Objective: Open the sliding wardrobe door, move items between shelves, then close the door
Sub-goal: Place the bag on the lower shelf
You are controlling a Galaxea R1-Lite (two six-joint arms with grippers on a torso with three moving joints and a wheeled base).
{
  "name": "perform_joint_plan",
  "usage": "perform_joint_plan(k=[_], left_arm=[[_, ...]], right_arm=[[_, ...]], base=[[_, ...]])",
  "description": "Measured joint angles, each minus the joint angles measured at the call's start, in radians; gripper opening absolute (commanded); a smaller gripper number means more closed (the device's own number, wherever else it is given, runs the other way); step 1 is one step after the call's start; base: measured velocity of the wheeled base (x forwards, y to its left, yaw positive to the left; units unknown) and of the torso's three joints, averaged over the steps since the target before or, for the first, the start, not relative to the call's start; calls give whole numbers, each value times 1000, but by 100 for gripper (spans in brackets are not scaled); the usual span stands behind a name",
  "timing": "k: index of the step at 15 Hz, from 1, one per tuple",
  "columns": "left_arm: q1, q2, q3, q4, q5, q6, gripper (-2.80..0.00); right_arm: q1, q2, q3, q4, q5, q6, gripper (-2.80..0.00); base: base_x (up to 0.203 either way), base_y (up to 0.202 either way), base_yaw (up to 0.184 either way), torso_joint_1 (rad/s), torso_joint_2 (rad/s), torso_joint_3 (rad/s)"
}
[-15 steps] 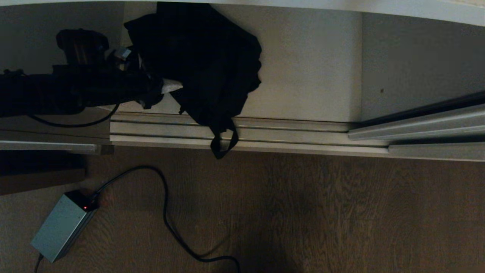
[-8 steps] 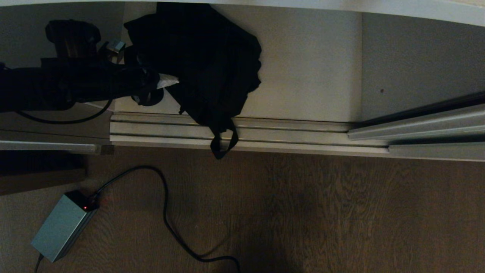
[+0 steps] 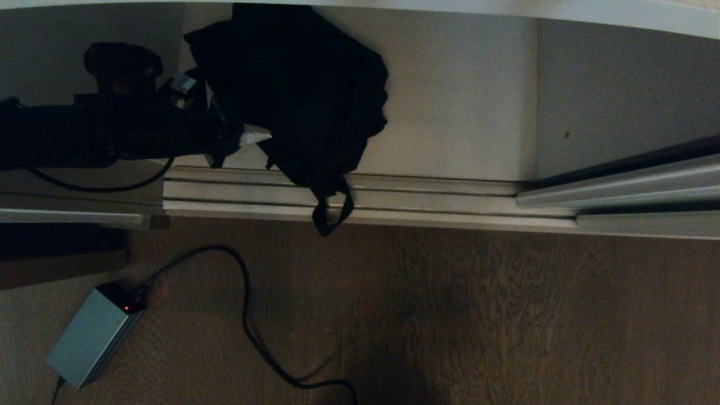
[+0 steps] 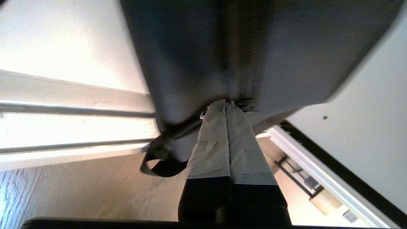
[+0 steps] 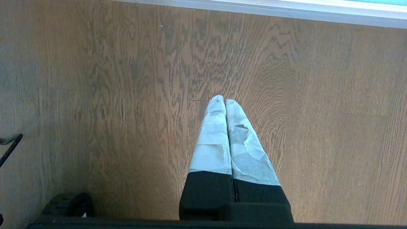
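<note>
Apparently level left claw [image 3: 256, 135] against bag [image 3: 304, 95]

I'm looking into a home bedroom: a built-in wardrobe's floor track [image 3: 360, 197], wood-grain floor [image 3: 478, 315], black bag lying inside.

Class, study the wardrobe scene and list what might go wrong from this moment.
1. The left gripper is shut with only its tips against the black bag, so it might slip off.
2. The bag's strap loop hangs over the floor track; it could snag or later jam the sliding wardrobe door.
</note>
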Motion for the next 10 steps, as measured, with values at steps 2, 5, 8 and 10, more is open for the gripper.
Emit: perform_joint_plan(k=[2,5,8,10], left_arm=[[-4,7,0,2,0,1,-280],[-4,9,0,4,8,1,-280],[-4,9,6,7,6,1,-280],[-4,8,6,6,5,1,-280]], right_arm=[[0,0,0,0,0,0,-280],[0,0,0,0,0,0,-280],[0,0,0,0,0,0,-280],[0,0,0,0,0,0,-280]], base=[[0,0,0,0,0,0],[0,0,0,0,0,0],[-115,0,1,4,-2,0],[-196,0,0,5,1,2]])
